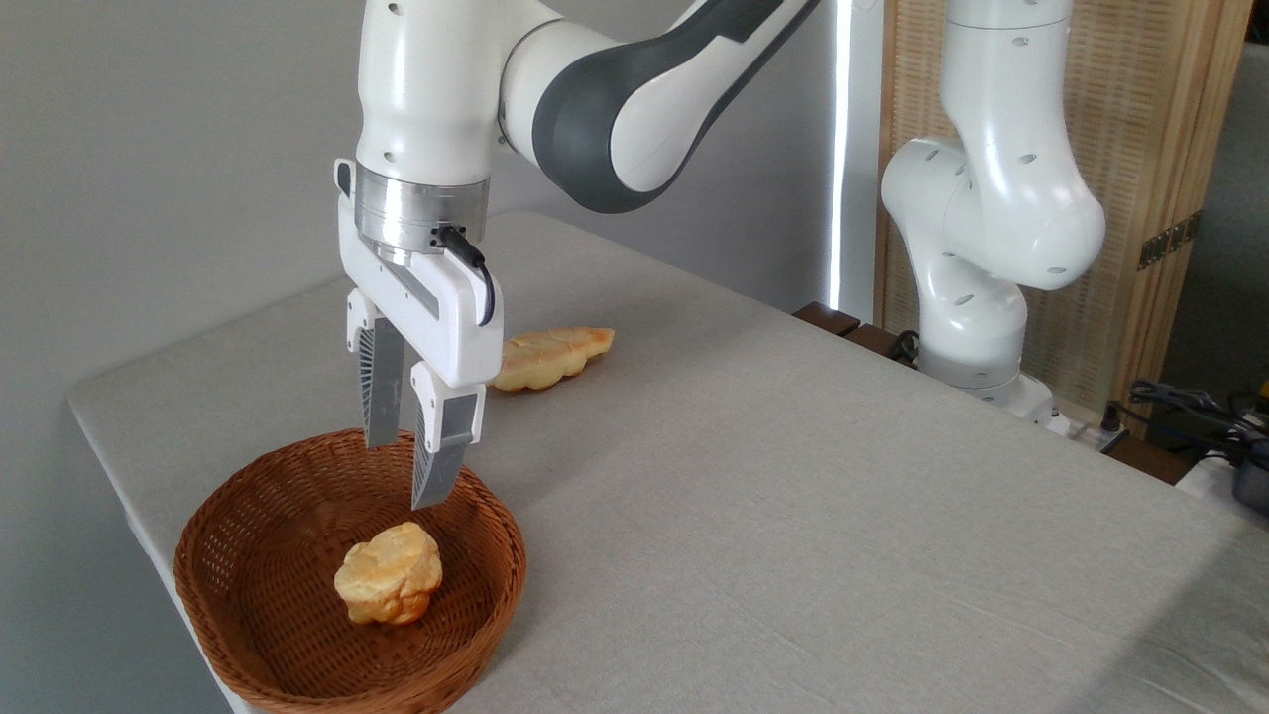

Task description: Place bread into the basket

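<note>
One bun, the bread (389, 574), lies inside the basket (235, 516), directly below the gripper (408, 472) and apart from it. Its jaws hang released and empty. With no clear long axis to the bread, I judge only a straight lift remains.

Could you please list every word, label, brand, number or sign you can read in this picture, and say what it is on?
None: no readable text shows anywhere.
The arm's white casing and the gripper carry no legible marking.
The basket, the bread, the pastry and the table are plain.
</note>
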Robot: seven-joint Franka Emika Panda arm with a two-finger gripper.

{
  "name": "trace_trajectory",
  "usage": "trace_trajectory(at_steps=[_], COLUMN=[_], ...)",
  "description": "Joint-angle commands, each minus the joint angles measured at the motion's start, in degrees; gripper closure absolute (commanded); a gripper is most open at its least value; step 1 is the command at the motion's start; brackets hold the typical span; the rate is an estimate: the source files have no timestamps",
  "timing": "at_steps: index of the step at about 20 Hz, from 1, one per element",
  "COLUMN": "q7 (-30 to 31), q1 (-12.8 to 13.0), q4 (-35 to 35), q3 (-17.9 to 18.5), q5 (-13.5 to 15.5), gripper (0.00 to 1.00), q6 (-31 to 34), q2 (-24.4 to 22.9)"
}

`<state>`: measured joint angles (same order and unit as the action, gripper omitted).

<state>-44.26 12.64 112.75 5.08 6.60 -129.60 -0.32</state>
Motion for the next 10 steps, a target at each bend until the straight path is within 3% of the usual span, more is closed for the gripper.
trace_trajectory(at_steps=[1, 5, 8, 10], q7=[2.68, 3.91, 5.67, 5.85], q1=[0.28, 0.1, -0.07, -0.07], q4=[-0.68, -3.14, -8.05, -10.34], q3=[0.55, 0.81, 0.72, 0.72], q5=[0.17, -0.36, -3.17, -3.35], gripper=[0.0, 0.0, 0.0, 0.0], q6=[5.3, 16.27, 27.09, 30.09], q2=[-1.61, -3.98, -4.43, -4.6])
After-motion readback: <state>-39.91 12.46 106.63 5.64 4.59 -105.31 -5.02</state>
